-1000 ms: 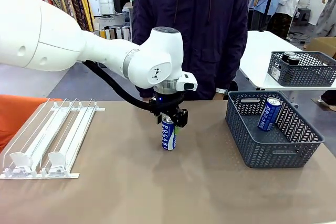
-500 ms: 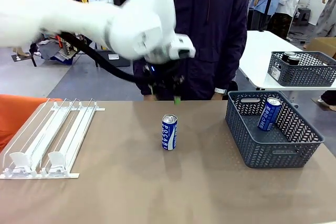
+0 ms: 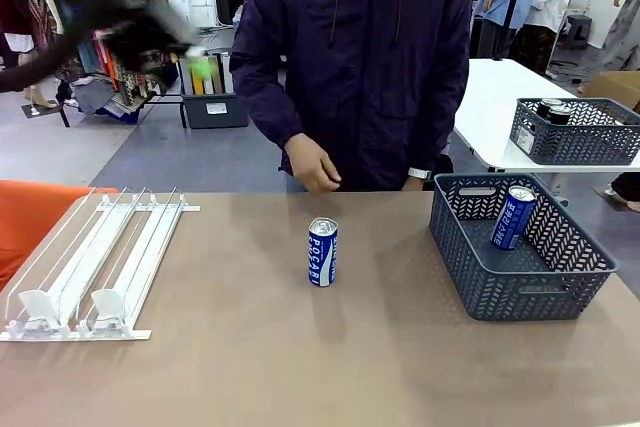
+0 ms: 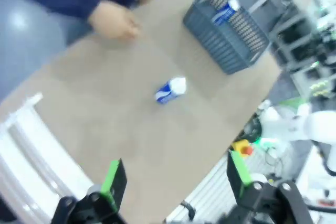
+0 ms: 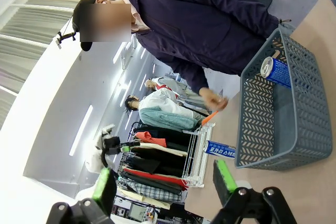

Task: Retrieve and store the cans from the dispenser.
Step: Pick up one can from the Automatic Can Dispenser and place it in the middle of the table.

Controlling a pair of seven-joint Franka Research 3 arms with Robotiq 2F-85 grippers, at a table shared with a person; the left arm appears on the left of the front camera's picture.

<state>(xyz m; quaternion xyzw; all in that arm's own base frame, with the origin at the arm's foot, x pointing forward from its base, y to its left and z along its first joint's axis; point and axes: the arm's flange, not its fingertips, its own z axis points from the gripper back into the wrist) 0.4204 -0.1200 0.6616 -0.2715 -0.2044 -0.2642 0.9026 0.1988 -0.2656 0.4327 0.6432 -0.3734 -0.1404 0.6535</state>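
At the near left of the table, the clear dispenser (image 3: pixel 95 265) lay with no can visible in its lanes. A blue can (image 3: pixel 322 252) stood upright alone at mid-table, well apart from it, nothing touching it. A slim metal can like this would likely be light, rigid but easy to dent, with smooth, slippery sides, so a hold across the middle of its body, below the silver top, looked safest. Farther right, a second blue can (image 3: pixel 513 217) leaned inside the grey basket (image 3: pixel 520 292). At the far edge, a person's hand (image 3: pixel 311 165) hovered near the table. High at the far left, the left gripper (image 4: pixel 173 174) hung with jaws spread wide, gripping nothing. The right gripper (image 5: pixel 163 184) also stood open and empty.
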